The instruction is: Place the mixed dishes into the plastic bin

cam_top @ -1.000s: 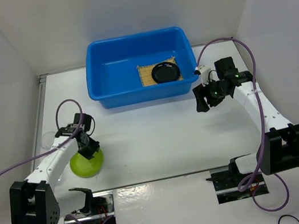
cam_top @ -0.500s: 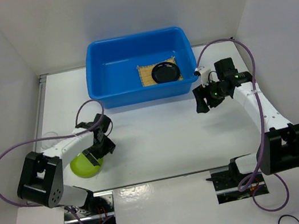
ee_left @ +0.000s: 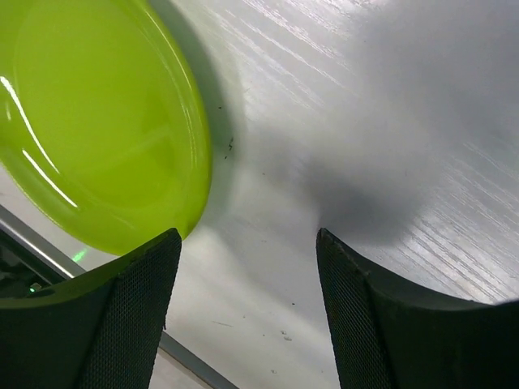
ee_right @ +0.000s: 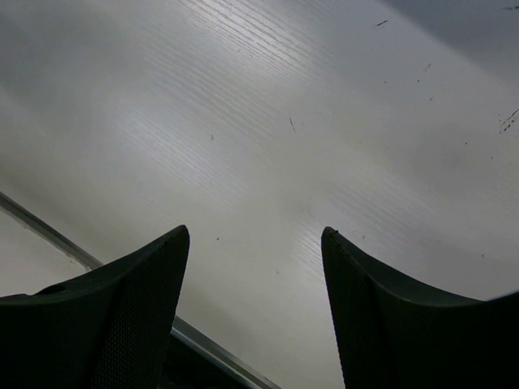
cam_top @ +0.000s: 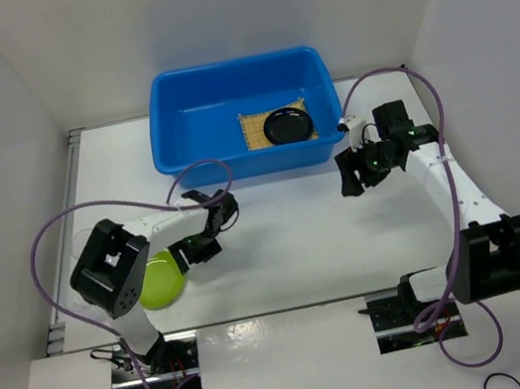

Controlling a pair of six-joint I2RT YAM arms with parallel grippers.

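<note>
Mat and plate binned; green plate left.
Bamboo mat [cam_top: 254, 133] and black plate [cam_top: 288, 126] lie in the blue bin [cam_top: 166, 120], upper centre. The lime-green plate [cam_top: 159, 281] sits on the table, lower left. The left gripper [ee_left: 243, 267], wide and empty, has swung right off it. The right gripper [ee_right: 255, 243] is wide, empty, unmoved. Clear cup not discernible.

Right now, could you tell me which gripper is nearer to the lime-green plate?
Left. The left gripper sits open just right of the lime-green plate, close to its rim but not gripping it. The right gripper hangs far off, beside the right end of the blue bin.
</note>
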